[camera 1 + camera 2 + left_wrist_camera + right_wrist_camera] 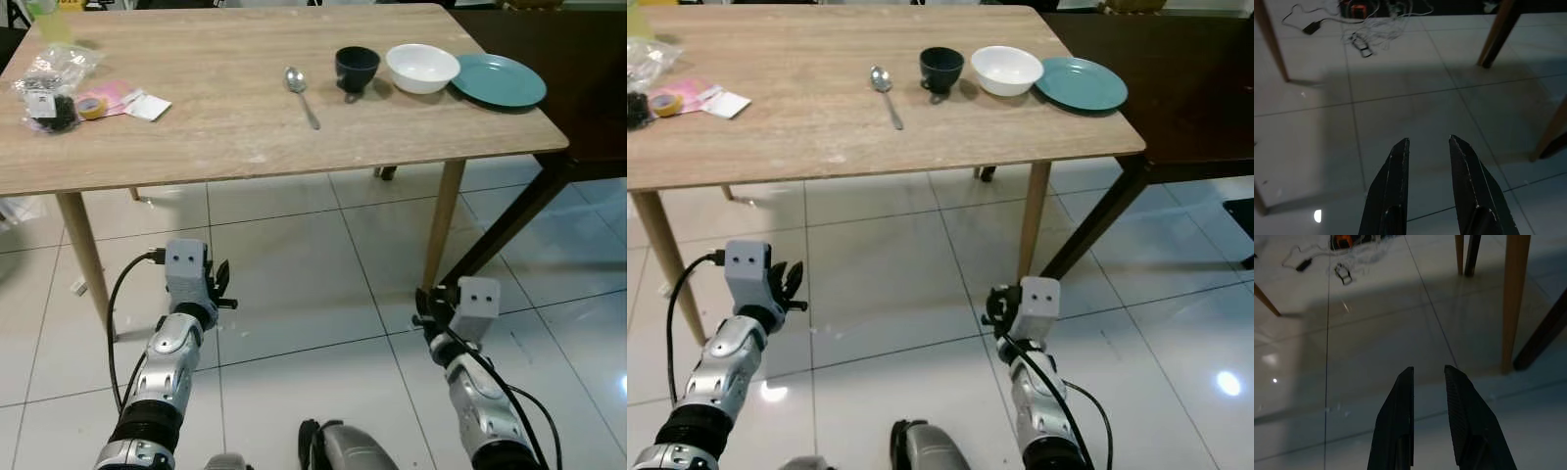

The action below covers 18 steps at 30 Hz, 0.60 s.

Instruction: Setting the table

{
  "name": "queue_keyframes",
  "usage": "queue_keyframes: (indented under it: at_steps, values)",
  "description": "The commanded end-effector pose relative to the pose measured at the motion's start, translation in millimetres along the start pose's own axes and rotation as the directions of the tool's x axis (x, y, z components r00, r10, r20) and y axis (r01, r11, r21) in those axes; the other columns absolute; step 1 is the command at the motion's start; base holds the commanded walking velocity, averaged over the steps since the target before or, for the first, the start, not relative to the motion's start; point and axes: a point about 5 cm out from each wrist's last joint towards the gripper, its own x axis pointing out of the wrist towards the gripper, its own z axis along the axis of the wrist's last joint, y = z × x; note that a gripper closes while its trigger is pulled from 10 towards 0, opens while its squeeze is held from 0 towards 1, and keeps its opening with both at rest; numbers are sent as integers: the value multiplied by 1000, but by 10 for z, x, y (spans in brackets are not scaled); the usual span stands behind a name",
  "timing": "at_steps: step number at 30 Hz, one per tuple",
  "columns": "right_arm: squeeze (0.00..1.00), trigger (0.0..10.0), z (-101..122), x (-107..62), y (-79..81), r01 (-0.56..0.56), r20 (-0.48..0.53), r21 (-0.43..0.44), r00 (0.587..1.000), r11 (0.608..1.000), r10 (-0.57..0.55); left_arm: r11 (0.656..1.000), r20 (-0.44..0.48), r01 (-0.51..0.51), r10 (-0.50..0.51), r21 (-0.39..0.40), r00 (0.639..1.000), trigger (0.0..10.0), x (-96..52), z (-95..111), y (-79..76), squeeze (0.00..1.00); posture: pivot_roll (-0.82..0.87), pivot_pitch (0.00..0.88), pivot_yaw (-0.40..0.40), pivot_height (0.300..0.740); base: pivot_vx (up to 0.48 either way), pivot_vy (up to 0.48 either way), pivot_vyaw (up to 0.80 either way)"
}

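Both arms hang low in front of the wooden counter (pixel 245 127), below its top, over the tiled floor (pixel 294 284).

Left claw (pixel 1427 142): fingers parted by a narrow gap, nothing between them, touching nothing; white floor tiles lie beyond the tips. In the head view it sits below the counter's near edge, close to the near left leg (pixel 83 250).

Right claw (pixel 1427 369): the same narrow gap, empty, touching nothing. It hangs beside the counter's near right leg (pixel 1515 303).

On the counter, from just right of its middle to its right edge: spoon (pixel 301 92) lying flat, bowl end away from the robot; dark cup (pixel 357 68) just right of the spoon, upright; white bowl (pixel 422 67) just right of the cup; teal plate (pixel 499 80) near the counter's right edge, just beside the bowl, contact not resolvable.

Counter's far left corner: a clear bag with dark contents (pixel 49 93), a yellow tape roll (pixel 91 106), pink and white papers (pixel 132 101).

A dark table (pixel 578 88) stands against the counter's right side.
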Motion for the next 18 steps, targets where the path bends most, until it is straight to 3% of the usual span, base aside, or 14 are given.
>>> queue_keyframes:
  at_steps: [1,18]
  values:
    - [0,10000,-167,-82,3,2,-72,10,997,1000,-2,1000,-27,-12,11,-13,1000,10000,-40,-59,39,0,62,106,-17,740,0,0,0]
    - [0,10000,-246,-139,-16,16,-105,23,994,1000,-13,1000,-33,-1,2,13,999,10000,-58,-69,8,0,65,108,-17,740,0,0,0]
